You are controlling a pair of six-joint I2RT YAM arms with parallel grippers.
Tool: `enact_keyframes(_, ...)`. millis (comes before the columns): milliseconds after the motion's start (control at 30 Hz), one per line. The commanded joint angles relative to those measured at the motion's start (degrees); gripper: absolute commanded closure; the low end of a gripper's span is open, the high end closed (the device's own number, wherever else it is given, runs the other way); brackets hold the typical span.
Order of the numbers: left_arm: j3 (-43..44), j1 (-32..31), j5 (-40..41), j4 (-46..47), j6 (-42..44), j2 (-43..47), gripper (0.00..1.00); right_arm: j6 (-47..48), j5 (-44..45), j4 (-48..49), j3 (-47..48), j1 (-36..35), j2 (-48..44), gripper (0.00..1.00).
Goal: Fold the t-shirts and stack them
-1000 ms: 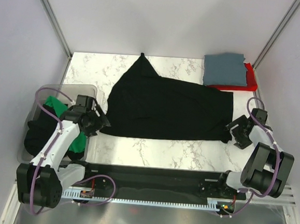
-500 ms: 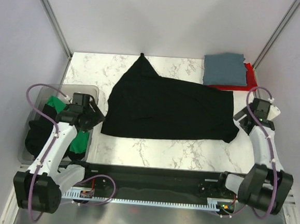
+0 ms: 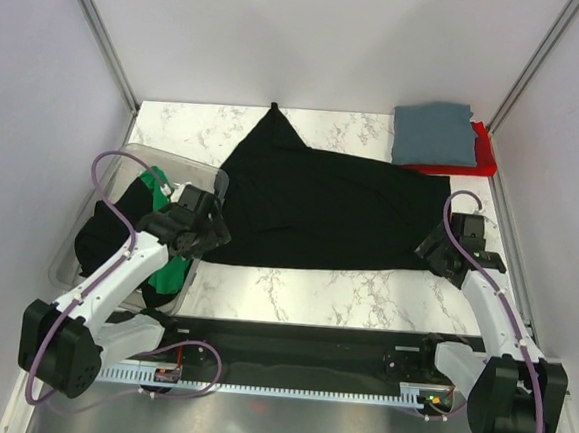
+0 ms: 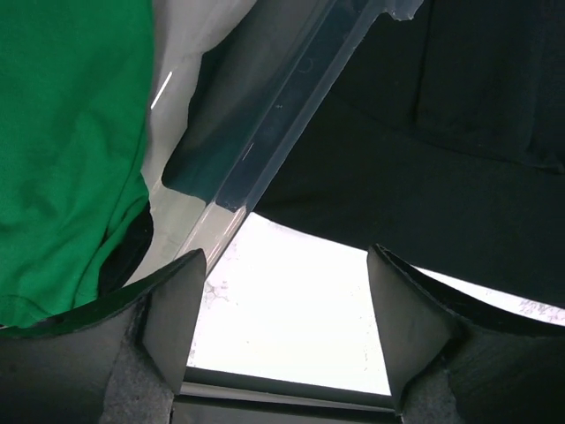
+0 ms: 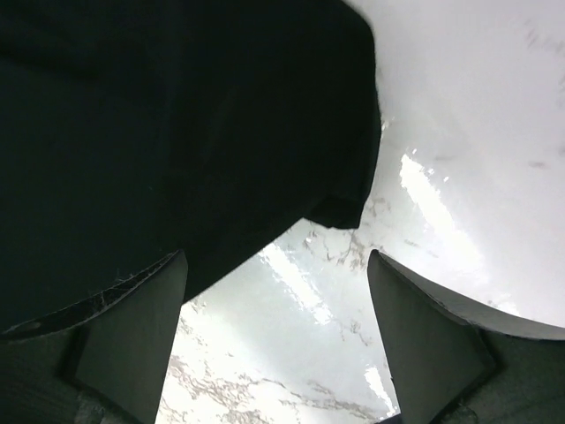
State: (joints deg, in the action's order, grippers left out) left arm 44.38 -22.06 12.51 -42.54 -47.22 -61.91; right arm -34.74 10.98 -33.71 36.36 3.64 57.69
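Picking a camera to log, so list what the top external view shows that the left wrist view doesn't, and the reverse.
Only top external: the grey-blue t-shirt folded on the red t-shirt at the far right corner, the right tool at the black t-shirt, and that shirt's whole outline. Only left wrist: the left tool with fingers apart over bare marble table, nothing between them. Both: the black t-shirt, the green t-shirt and the clear bin.

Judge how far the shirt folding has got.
Done: grey-blue shirt folded on red shirt. In hand: large black shirt spread, left end effector and right end effector open at its near corners. Left: green shirt and second black shirt in the bin.
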Motion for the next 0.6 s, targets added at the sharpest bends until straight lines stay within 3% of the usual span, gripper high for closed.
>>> enact_keyframes(0, -2.63, 0.79, 4.43, -1.66, -1.39, -1.29, 0.16, -2.52, -6.05, 3.82, -0.67, 0.14, 1.98, 0.10)
enact_keyframes(267, 3.33, 23.63, -2.22, -1.39, 9.51, -4.62, 0.17, -1.65, -7.90, 4.80, -0.41, 0.14, 0.67, 0.10)
enact_keyframes(433, 13.35, 22.78, -3.72, -3.33, 10.40, -0.24, 0.20, -1.29, -8.87, 4.36, 0.12, 0.14, -1.88, 0.09)
enact_keyframes(500, 16.42, 19.36, -3.99, -4.47, 9.78, 0.65, 0.22, -1.29, -8.70, 4.36, 0.12, 0.14, -2.06, 0.09)
enact_keyframes(567, 17.23, 11.98, -3.55, -5.26, 7.59, 0.48, 0.23, -1.21, -8.78, 4.36, 0.12, 0.14, -1.18, 0.09)
